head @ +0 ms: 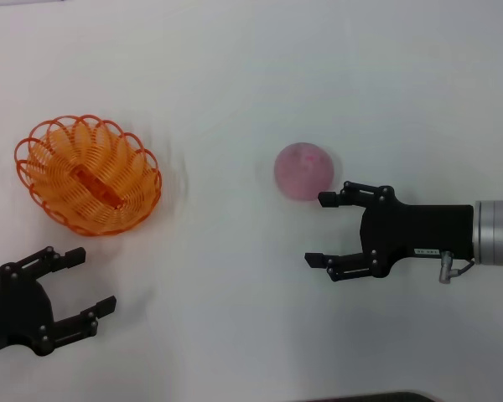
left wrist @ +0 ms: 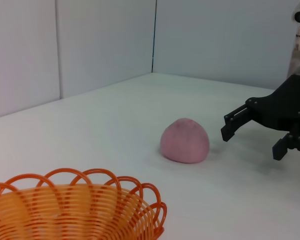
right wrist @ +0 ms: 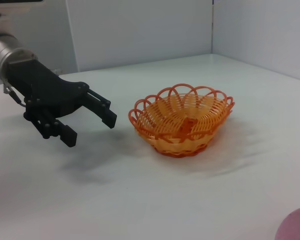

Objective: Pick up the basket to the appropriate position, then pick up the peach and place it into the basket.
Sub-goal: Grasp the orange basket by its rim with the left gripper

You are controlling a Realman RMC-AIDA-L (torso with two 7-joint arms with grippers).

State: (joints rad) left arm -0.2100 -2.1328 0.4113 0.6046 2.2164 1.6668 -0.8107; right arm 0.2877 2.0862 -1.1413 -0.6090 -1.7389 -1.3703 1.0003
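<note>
The orange wire basket (head: 89,174) sits upright on the white table at the left; it also shows in the left wrist view (left wrist: 70,210) and the right wrist view (right wrist: 182,120). The pink peach (head: 303,171) rests on the table near the middle, also in the left wrist view (left wrist: 184,140); a sliver shows in the right wrist view (right wrist: 295,227). My left gripper (head: 90,280) is open and empty, below the basket and apart from it. My right gripper (head: 318,230) is open and empty, just right of and below the peach, not touching it.
The white table (head: 235,75) extends all around the objects. White walls stand behind the table in the wrist views (left wrist: 105,45). A dark edge (head: 360,396) shows at the table's front.
</note>
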